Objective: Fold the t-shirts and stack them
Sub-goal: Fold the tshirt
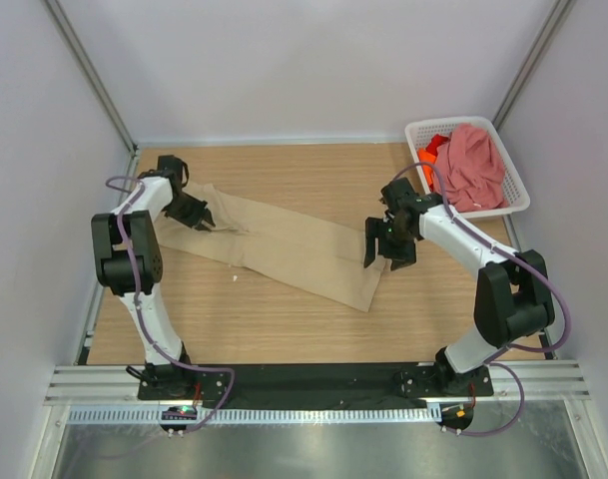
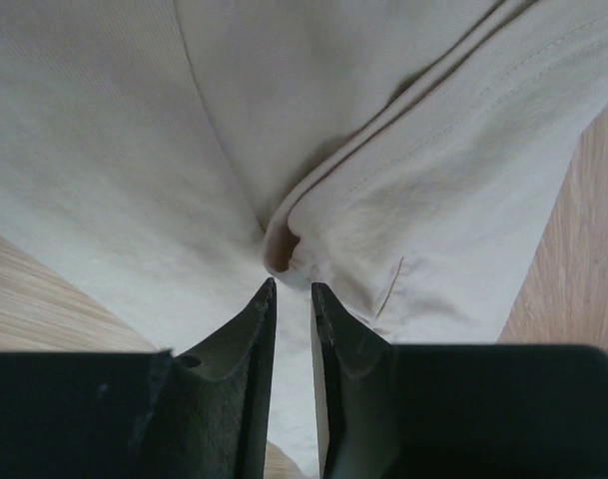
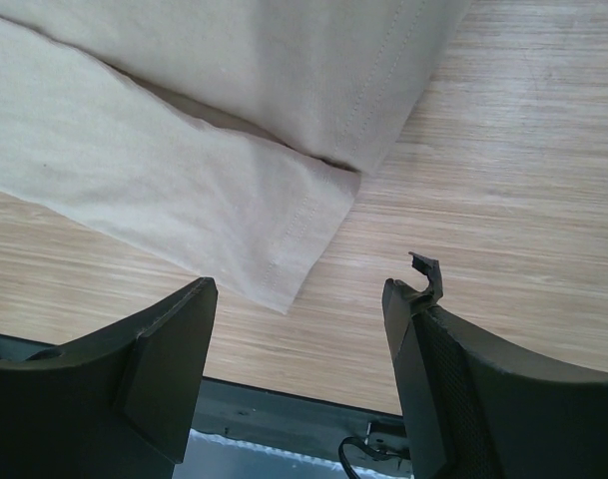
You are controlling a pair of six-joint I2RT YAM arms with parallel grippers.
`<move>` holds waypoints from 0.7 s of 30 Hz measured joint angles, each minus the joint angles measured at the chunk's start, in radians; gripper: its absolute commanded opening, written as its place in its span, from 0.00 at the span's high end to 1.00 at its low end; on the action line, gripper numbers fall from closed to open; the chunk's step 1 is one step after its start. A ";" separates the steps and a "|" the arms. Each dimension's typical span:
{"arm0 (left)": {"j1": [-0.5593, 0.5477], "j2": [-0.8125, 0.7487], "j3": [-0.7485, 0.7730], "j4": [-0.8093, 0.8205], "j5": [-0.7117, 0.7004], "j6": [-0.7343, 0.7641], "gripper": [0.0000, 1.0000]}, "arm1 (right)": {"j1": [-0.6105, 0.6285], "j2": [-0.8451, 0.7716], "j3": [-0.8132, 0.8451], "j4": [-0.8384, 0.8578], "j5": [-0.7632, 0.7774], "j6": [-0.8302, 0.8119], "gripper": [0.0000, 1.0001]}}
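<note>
The beige-tan t-shirt [image 1: 284,244] lies on the wooden table as a long folded strip, running from back left to front right. My left gripper [image 1: 201,222] is at its back-left end. In the left wrist view the jaws [image 2: 292,287] stand almost closed, just over a puckered fold of the beige cloth [image 2: 134,150]. My right gripper [image 1: 388,257] is open and empty, just right of the strip's front end. The right wrist view shows the hemmed shirt corner [image 3: 184,190] just ahead of the open jaws [image 3: 304,287]. The dusty pink t-shirt [image 1: 473,165] and bright orange t-shirt [image 1: 430,158] lie crumpled in the basket.
The white lattice basket [image 1: 453,123] stands at the back right corner of the table. White walls close in the left, back and right sides. A black rail [image 1: 304,377] runs along the near edge by the arm bases.
</note>
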 measured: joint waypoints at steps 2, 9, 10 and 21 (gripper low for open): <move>-0.003 0.003 0.016 -0.006 -0.008 0.000 0.89 | -0.003 0.000 -0.006 0.001 0.000 -0.005 0.26; -0.040 0.008 0.106 -0.046 -0.050 0.012 1.00 | -0.018 -0.009 -0.031 -0.001 -0.001 -0.014 0.25; -0.053 0.008 0.122 -0.053 -0.057 0.015 1.00 | -0.018 -0.011 -0.031 0.000 -0.002 -0.014 0.25; -0.206 0.055 0.293 -0.113 -0.114 0.037 0.56 | -0.022 -0.016 -0.033 0.000 -0.010 -0.015 0.25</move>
